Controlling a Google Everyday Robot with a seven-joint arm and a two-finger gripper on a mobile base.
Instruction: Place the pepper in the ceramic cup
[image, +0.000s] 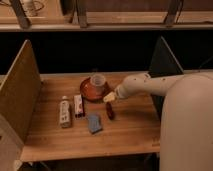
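In the camera view, the arm reaches in from the right over the bench (131, 126), and the gripper (109, 97) sits low near the middle. How wide it stands cannot be told, nor whether it touches anything. The pepper (110, 111) lies on the bench just below the gripper, toward the near edge. The ceramic cup (98, 81) stands up and left of the gripper, in a red-brown dish (86, 93). Left of the gripper lie a red-and-white packet (78, 105) and a pale tube (64, 111); a blue-grey folded piece (93, 122) lies lower left.

Dim, warm light, dark behind — the pincer (110, 97) beside the dish (86, 92) shows pale.
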